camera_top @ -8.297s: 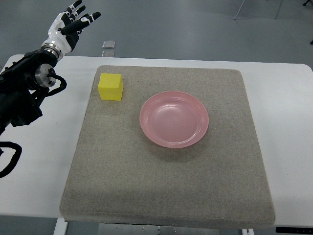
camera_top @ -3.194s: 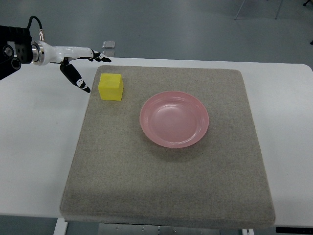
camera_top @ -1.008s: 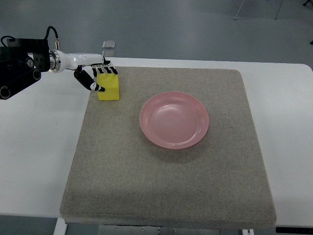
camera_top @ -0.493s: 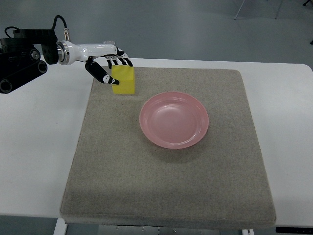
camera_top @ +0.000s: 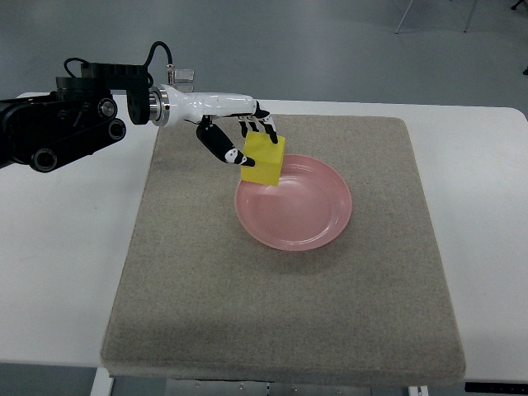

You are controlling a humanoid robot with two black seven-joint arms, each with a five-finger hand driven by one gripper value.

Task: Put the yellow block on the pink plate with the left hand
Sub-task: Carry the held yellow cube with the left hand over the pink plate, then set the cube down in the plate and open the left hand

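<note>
The block (camera_top: 264, 160) hangs tilted over the far left rim of the plate (camera_top: 294, 201), pinched by the left robot hand (camera_top: 240, 138), fingers on its far edge, thumb on its left face. The plate sits on a grey mat (camera_top: 280, 313) covering the white worktop (camera_top: 58, 272)

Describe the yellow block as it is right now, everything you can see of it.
The yellow block is a plain, bright yellow cube with smooth, matte faces and no markings. It is tilted, not sitting flat, and is held in the left hand: the black-and-white fingers wrap over its far top edge and the thumb presses its left side. It hangs over the upper-left rim of the pink plate; whether its lower edge touches the plate cannot be told. Nothing else touches it.
</note>
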